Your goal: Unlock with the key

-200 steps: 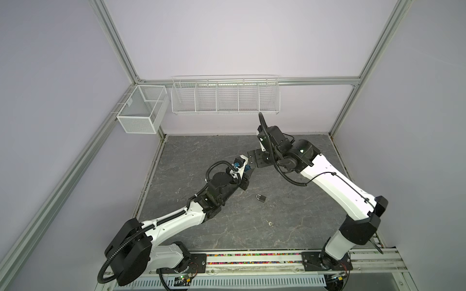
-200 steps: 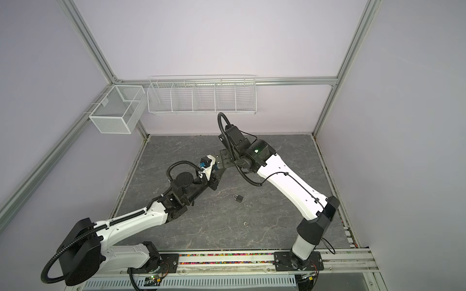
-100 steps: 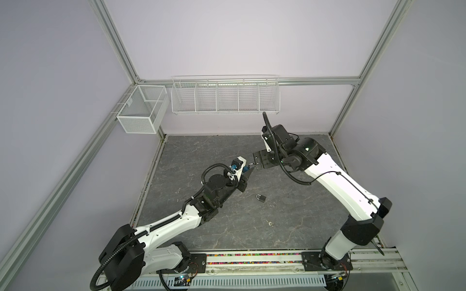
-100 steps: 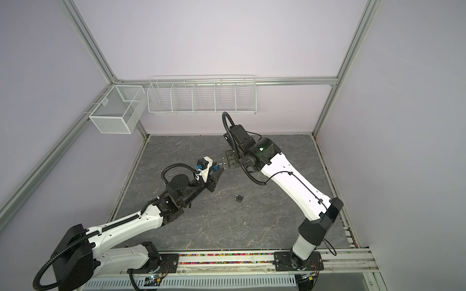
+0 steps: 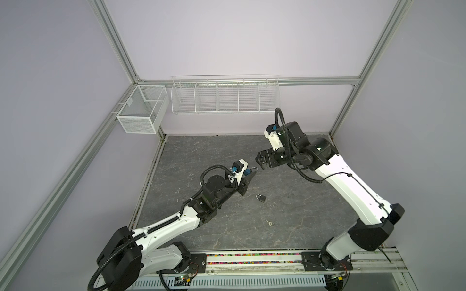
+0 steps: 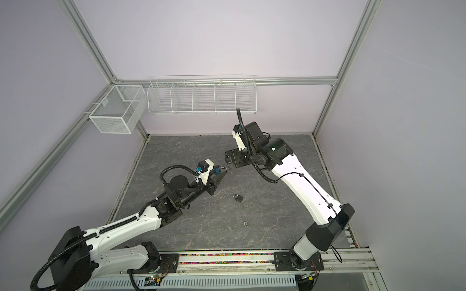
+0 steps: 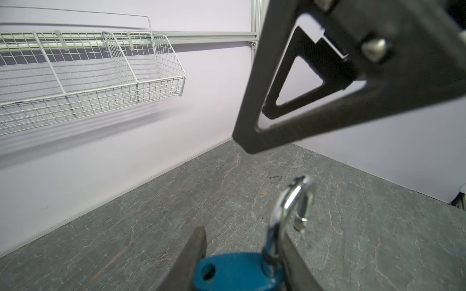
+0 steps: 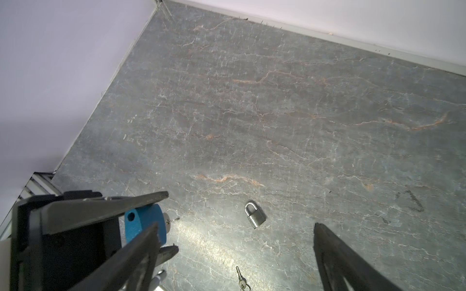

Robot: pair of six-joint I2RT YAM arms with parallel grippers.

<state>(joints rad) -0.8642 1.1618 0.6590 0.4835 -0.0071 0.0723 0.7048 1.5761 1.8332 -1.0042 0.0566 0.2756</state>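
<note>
Aloft over grey table, left pincer clamps blue padlock by its body, sprung shackle presented to wide-open right pincer, prob. for pulling. Silver padlock and small key lie apart below.

A blue padlock with a bright chrome shackle is noted. A plain silver-grey padlock is recorded at five o'clock of it in a top view. The table is found dark grey, marbled with pale and rust-orange veins. The wire rack and mesh basket are recorded white, the walls pale lilac.
</note>
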